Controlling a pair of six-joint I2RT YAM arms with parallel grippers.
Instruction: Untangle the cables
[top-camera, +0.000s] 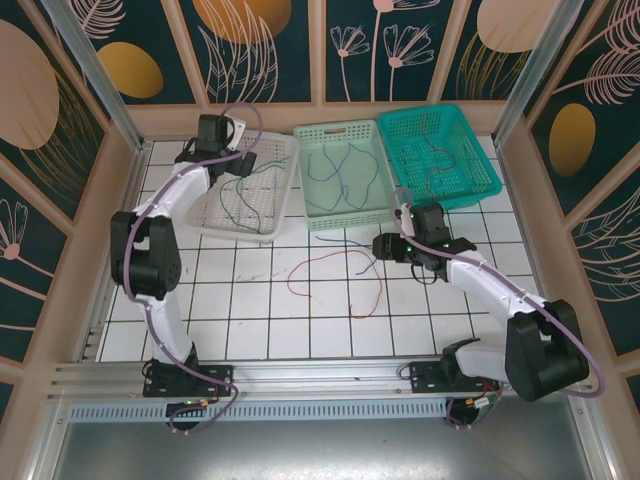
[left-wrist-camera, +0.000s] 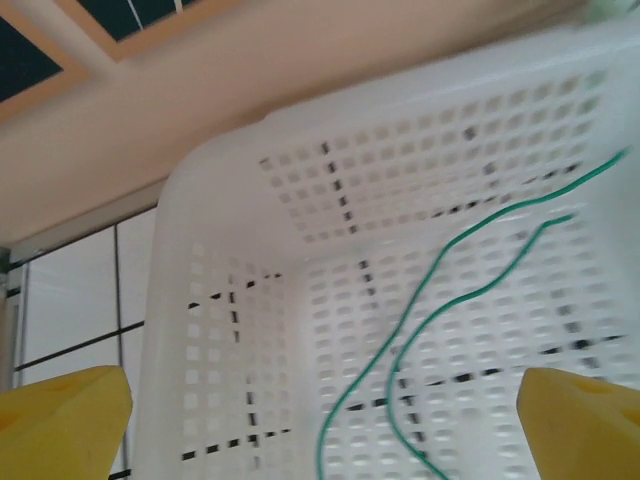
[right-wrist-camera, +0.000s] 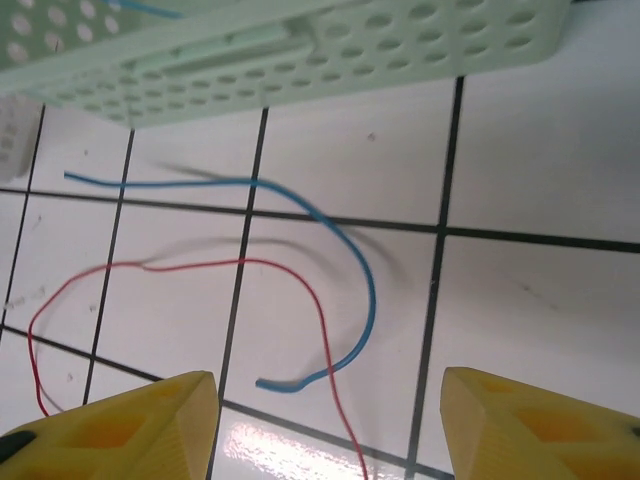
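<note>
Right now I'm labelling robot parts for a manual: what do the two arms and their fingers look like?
Both the left arm and the right arm have rounded white links joined by bulky black joints. A thin lilac cable loops along each. The left fingers and right fingers are blunt yellow wedges.

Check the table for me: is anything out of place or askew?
Yes. A thin red wire and a thin blue wire lie loose on the white tiled table in front of the pale green plastic basket, crossing near the blue one's end. The teal plastic basket sits turned against the tile lines.
</note>
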